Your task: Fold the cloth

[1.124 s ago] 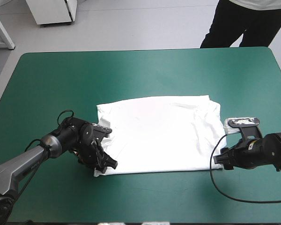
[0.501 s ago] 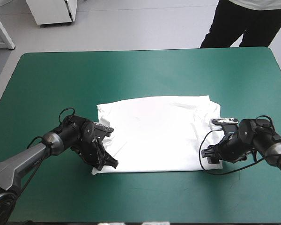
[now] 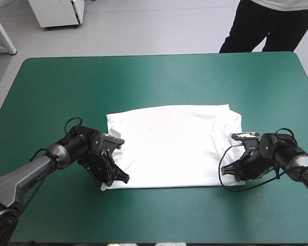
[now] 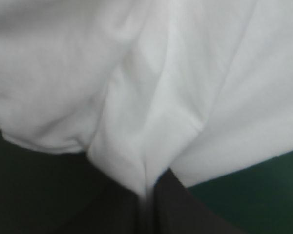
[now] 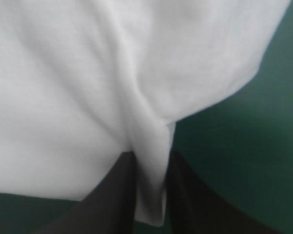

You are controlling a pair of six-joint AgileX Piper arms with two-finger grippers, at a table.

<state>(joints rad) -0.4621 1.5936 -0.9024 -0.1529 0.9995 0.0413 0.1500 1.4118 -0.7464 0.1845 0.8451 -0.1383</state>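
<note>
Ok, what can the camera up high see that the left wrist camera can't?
Only the high view shows the whole T-shirt spread flat on the teal-green table, and the right gripper at its near right corner. Only the left wrist view shows, close up, a fold of cloth pinched between the black fingers. Both show the left gripper shut on the T-shirt's near left corner.

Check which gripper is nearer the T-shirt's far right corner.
Right. The right gripper is closing on the T-shirt at its near right corner, on the same side edge. The left gripper is shut on the near left corner, diagonally across the T-shirt.
</note>
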